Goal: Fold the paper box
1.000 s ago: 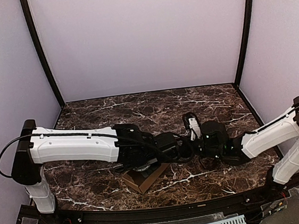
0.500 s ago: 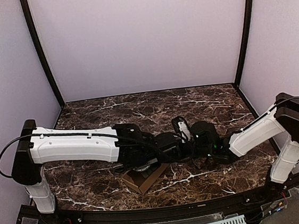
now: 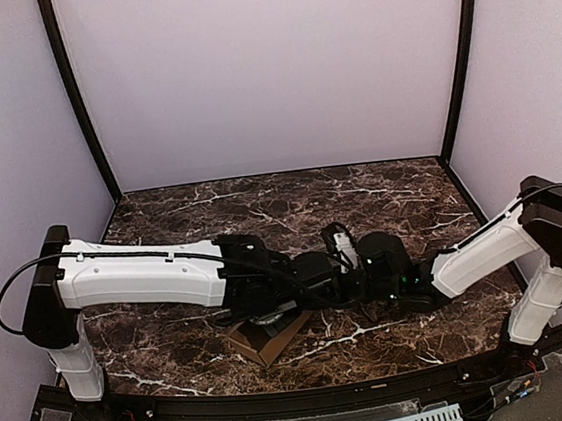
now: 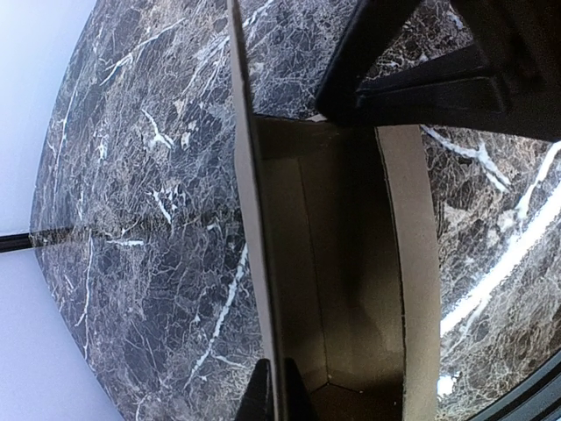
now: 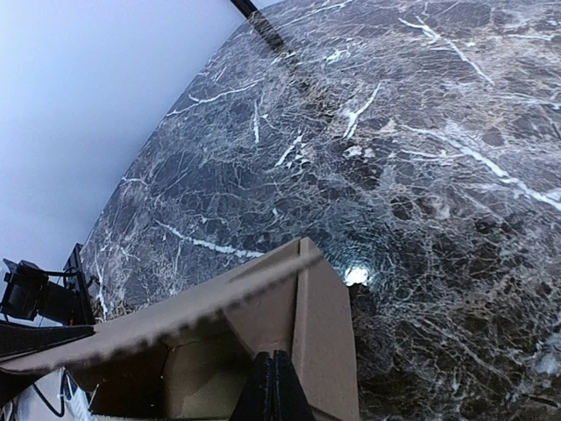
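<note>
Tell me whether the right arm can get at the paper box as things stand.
Probably yes: the right claw sits right at a wall of the paper box, with nothing visible between them in the right wrist view.

both arms lie low over the dark marble table (image 3: 180,206), left arm (image 3: 137,276) reaching in from the left, right arm (image 3: 477,255) from the right, black wrists meeting just right of centre. paper box (image 3: 260,341), tan, shows beneath the left wrist near the front edge, one corner pointing nearward, mostly covered. whether either arm grips it cannot be told here.
</note>
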Robot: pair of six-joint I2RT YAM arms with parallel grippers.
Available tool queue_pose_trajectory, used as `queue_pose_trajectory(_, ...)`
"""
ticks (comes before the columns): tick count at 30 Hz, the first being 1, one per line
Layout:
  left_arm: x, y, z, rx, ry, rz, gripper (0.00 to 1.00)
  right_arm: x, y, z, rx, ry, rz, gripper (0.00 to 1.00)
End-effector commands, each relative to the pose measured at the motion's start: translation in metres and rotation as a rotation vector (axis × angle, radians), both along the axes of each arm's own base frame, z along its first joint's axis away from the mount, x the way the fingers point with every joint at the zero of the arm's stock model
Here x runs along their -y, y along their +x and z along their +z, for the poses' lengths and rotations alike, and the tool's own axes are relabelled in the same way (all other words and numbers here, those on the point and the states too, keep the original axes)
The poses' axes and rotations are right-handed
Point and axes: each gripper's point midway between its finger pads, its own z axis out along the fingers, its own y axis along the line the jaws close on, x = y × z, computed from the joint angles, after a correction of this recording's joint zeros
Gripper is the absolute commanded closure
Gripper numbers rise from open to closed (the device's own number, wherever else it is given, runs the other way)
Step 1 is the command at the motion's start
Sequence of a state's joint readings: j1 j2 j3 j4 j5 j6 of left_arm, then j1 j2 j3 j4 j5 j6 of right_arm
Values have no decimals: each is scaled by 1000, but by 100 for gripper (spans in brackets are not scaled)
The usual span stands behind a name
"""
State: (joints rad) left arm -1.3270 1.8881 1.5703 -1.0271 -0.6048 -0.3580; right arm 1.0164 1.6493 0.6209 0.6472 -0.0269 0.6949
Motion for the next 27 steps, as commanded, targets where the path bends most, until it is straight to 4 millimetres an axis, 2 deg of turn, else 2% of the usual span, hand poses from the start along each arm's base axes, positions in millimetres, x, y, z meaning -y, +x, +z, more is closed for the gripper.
queue_pose_trajectory(1, 5, -6, -10, -41, -2, 14, 99, 20, -6, 2, 4, -18, -55, 100)
queue_pose_trajectory(6, 6, -5, -14, -41, 1, 31, 99, 30, -25, 9, 13, -2, -47, 100)
queue_pose_trajectory(13, 6, -2, -12, -27, 9, 50, 99, 22, -74, 34, -4, 164, 60, 100)
queue_pose_trajectory(17, 7, -1, -12, -23, 8, 72, 99, 5, -104, 44, -30, 244, 186, 100)
queue_pose_trajectory(21, 10, 0, -10, -17, -7, 103, 99, -11, -119, 49, -62, 298, 250, 100)
queue_pose_trajectory(27, 14, 1, -9, -16, -27, 129, 99, -33, -122, 44, -113, 321, 288, 100)
